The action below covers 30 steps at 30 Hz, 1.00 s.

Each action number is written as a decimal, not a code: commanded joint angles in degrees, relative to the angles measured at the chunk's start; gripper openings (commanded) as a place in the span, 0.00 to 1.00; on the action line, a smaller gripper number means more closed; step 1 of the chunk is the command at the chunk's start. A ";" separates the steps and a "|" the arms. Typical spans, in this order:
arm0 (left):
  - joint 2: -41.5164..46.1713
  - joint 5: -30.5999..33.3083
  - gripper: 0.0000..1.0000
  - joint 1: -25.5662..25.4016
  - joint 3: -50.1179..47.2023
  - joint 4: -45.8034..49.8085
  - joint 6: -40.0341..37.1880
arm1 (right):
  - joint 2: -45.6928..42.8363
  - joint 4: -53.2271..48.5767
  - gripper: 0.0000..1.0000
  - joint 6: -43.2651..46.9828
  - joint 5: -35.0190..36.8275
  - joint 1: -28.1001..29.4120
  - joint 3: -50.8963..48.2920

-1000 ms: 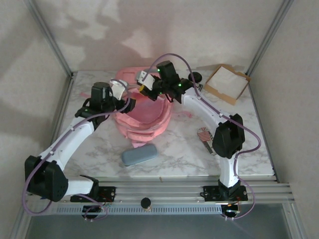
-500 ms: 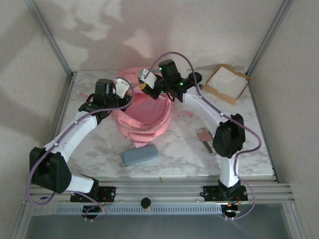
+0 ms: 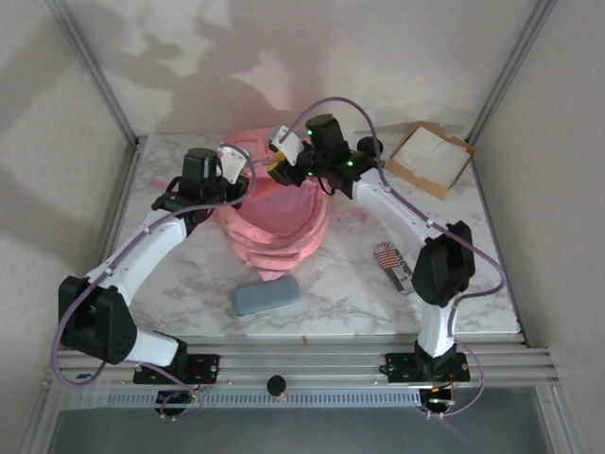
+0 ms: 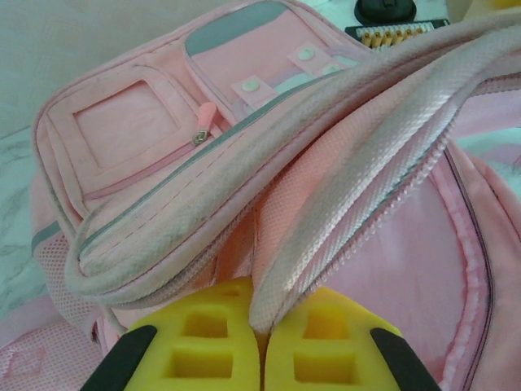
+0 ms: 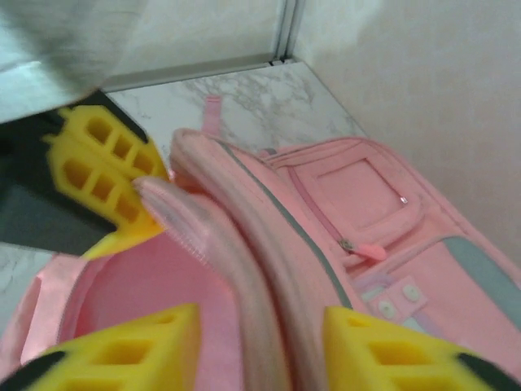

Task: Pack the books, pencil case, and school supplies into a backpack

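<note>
The pink backpack point(image 3: 276, 218) stands open at the middle back of the table. My left gripper point(image 3: 248, 170) is at its left rim; in the left wrist view the gripper point(image 4: 262, 346) is shut on the zippered edge of the backpack point(image 4: 203, 163). My right gripper point(image 3: 280, 170) hovers over the same rim. Its wrist view shows the gripper point(image 5: 260, 350) open, with the edge of the backpack point(image 5: 326, 212) loose between the fingers and the left gripper's yellow fingers point(image 5: 94, 175) just beyond. The grey-blue pencil case point(image 3: 265, 295) lies in front. The flag-striped school supplies point(image 3: 392, 265) lie right. The books are out of view.
A brown cardboard tray point(image 3: 431, 159) with a white inside sits at the back right. A black round object point(image 4: 384, 8) and a black item with orange marks point(image 4: 399, 32) lie to the right of the backpack. Frame posts stand at both back corners.
My left gripper has moved in and closed on the backpack's rim. My right gripper, shut on that rim a second ago, has opened and let it go.
</note>
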State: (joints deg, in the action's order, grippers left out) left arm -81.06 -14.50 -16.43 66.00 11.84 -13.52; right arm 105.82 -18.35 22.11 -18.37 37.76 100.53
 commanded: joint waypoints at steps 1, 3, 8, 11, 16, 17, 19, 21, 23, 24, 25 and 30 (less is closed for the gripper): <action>2.86 0.86 0.00 -0.88 0.32 -10.05 6.74 | -9.71 2.56 0.47 -11.57 4.43 -0.76 -5.19; 3.36 1.62 0.00 -0.84 -0.42 -12.41 9.30 | -13.27 1.21 0.51 -19.58 6.95 -2.79 -10.18; 3.12 2.74 0.00 -0.94 -0.33 -15.42 15.19 | -21.18 -4.98 0.72 -34.03 11.34 -8.42 -21.86; 3.19 1.31 0.00 -0.90 -0.95 -17.25 16.84 | -26.00 -6.13 0.83 -37.88 11.79 -9.50 -29.06; 0.73 3.99 0.00 -1.20 0.65 -15.29 18.17 | -27.77 -6.22 0.98 -36.42 11.49 -1.56 -36.30; 0.86 4.98 0.00 -1.21 0.22 -15.81 19.20 | -27.54 -5.42 0.99 -35.30 10.35 0.24 -37.60; 0.89 5.13 0.00 -1.23 0.01 -15.65 20.04 | -26.92 -4.17 0.99 -32.80 6.91 3.43 -39.56; 0.65 4.90 0.00 -1.20 -0.07 -15.64 20.57 | -26.19 -1.38 0.99 -29.11 3.17 7.03 -42.51; 0.37 4.31 0.00 -1.19 0.07 -15.70 20.66 | -24.69 1.27 0.99 -25.95 0.09 10.04 -45.16; 0.22 4.47 0.00 -1.23 0.26 -15.52 20.93 | -23.53 2.38 0.99 -24.30 -0.93 11.45 -46.04; 0.29 4.48 0.00 -1.24 0.42 -15.53 21.05 | -22.46 3.28 0.99 -22.54 -2.30 12.52 -46.37; -0.06 4.84 0.00 -1.20 1.96 -14.13 21.30 | -18.27 8.38 0.99 -12.37 -1.39 17.16 -46.97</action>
State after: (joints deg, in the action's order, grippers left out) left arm -81.49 -9.37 -17.06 64.40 4.49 4.91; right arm 86.52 -15.11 1.10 -18.52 53.10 53.95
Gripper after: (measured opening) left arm 0.044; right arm 0.986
